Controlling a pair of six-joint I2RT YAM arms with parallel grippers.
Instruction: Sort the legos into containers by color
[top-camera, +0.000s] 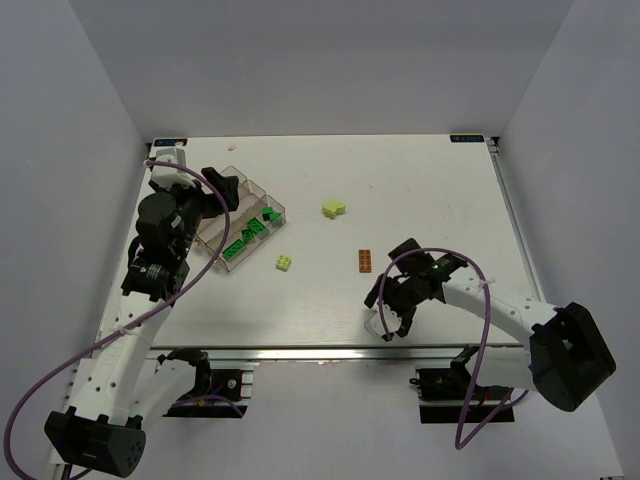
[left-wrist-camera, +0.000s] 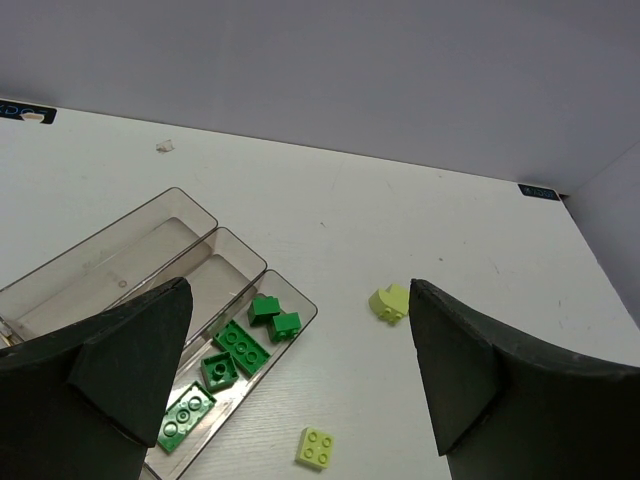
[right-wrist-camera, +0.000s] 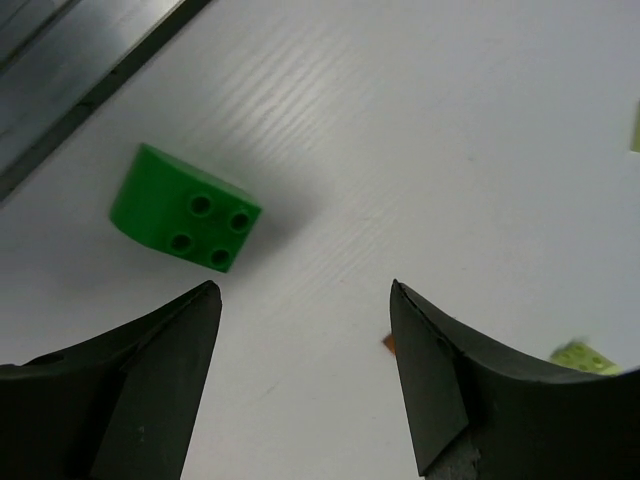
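A white table (top-camera: 430, 180) with a faint wood grain carries the loose pieces. On its left side lies a clear, smoky tray (left-wrist-camera: 130, 262), set at a slant to the table's edges. Just beside the tray's near right end lies a small square lime-yellow brick (top-camera: 284, 263). Farther right, toward the far edge, sits a lime-yellow clump (top-camera: 333, 208). An orange brick (top-camera: 365, 260) lies near the middle. A green brick (right-wrist-camera: 185, 208) with one curved side lies close to the table's edge. A tiny white scrap (top-camera: 232, 146) lies by the far edge
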